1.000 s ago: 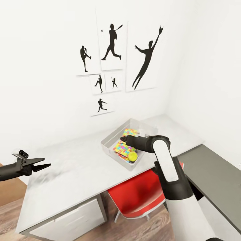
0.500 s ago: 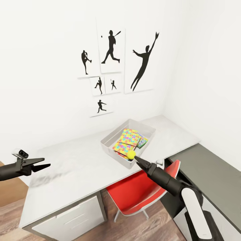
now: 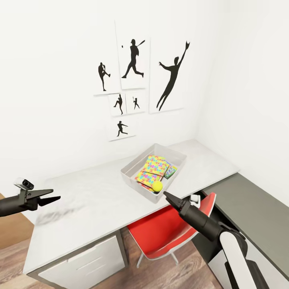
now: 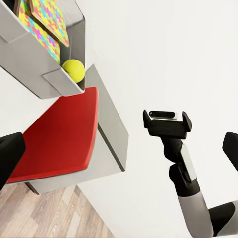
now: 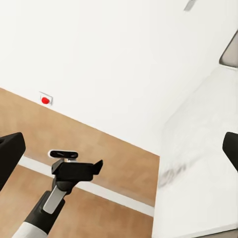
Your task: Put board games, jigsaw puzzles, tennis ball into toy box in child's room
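Observation:
The light grey toy box (image 3: pixel 131 175) stands on the white table (image 3: pixel 92 200). Inside lie two multicoloured jigsaw puzzles (image 3: pixel 154 165), a green-blue board game (image 3: pixel 171 171) and the tennis ball (image 3: pixel 157 185), which rests in the near corner. My right gripper (image 3: pixel 165 196) hovers just off the table's front edge, close to that corner, open and empty. My left gripper (image 3: pixel 52 199) hangs open at the table's left end. From the left wrist, the toy box (image 4: pixel 29 74) and the ball (image 4: pixel 73 69) show, with the puzzles (image 4: pixel 47 20) above them.
A red chair (image 3: pixel 168 228) is tucked under the table below my right arm. A dark grey unit (image 3: pixel 249 208) runs along the right wall. White drawers (image 3: pixel 84 263) sit under the table's left side. Silhouette posters (image 3: pixel 134 60) hang on the wall.
My right arm has pulled back out of the toy box to the table's front edge. The tennis ball stays in the box's near corner. The left arm has not moved.

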Available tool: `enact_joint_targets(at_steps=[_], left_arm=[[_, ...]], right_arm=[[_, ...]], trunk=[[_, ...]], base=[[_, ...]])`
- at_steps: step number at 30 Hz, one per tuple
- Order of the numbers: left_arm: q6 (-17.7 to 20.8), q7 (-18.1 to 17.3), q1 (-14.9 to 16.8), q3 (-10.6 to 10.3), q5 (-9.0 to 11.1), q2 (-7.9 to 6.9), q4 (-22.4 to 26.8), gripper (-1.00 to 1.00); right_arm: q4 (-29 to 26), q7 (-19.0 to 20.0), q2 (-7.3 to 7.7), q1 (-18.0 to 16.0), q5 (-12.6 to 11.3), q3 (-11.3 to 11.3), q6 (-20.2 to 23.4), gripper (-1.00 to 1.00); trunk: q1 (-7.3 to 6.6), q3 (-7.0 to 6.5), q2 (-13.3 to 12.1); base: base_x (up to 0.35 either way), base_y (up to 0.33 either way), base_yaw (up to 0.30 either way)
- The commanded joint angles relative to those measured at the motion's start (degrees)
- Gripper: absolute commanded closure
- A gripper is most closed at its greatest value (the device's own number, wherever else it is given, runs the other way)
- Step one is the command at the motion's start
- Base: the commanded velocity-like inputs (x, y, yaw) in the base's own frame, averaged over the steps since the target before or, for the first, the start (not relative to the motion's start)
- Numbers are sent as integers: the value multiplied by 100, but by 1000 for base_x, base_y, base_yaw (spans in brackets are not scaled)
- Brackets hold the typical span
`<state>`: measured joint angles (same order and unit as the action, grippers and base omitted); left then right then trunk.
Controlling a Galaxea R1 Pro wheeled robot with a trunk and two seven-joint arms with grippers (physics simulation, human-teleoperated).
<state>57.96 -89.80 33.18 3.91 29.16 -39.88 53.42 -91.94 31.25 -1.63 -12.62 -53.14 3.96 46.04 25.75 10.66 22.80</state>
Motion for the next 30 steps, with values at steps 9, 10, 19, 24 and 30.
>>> enact_joint_targets(at_steps=[9, 10, 19, 24, 30], left_arm=[[156, -20, 4, -26, 2, 34, 1, -100], [159, -20, 4, -30, 2, 37, 1, -100], [156, -20, 4, -31, -6, 42, 8, -100], [155, -20, 4, -32, -7, 45, 10, -100], [154, -20, 4, -31, -6, 49, 10, -100]], right_arm=[[0, 4, -10, -4, 1, 9, 28, -100], [0, 2, -8, -4, 3, 12, 28, -100], [0, -5, -7, -2, 22, 13, -102, -100], [81, -39, -13, -3, 196, -10, -232, -100], [110, -40, -19, -2, 297, 13, -262, -100]], trunk=[[3, 11, 12], [3, 11, 12], [3, 11, 12], [3, 11, 12], [3, 11, 12]], base=[[-70, 0, 0], [-12, 0, 0], [-3, 0, 0], [0, 0, 0], [0, 0, 0]])
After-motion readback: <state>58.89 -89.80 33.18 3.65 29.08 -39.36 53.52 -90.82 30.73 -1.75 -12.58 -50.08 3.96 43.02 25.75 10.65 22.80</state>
